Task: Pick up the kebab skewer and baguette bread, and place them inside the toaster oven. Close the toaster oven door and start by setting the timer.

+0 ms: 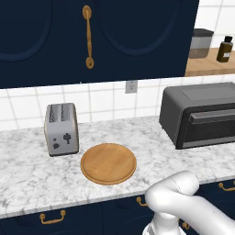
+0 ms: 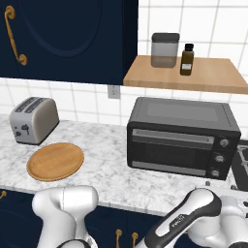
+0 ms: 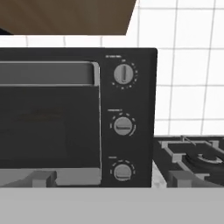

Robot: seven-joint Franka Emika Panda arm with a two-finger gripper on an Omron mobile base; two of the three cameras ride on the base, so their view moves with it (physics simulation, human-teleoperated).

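Toaster oven (image 2: 183, 138) sits on the marble worktop (image 2: 106, 169) under a wooden shelf (image 2: 193, 73), its toaster oven door (image 2: 170, 150) shut, handle bar along the upper edge. Three knobs (image 3: 123, 126) run down its right panel, seen close and head-on from the hand camera, with a stove burner (image 3: 197, 157) just beside. Left of it lie a round wooden board (image 1: 108, 163) and a silver two-slot toaster (image 1: 61, 128). Skewer and baguette are possibly inside; the dark glass hides that. Whether the end effector is released or clenched I cannot tell.
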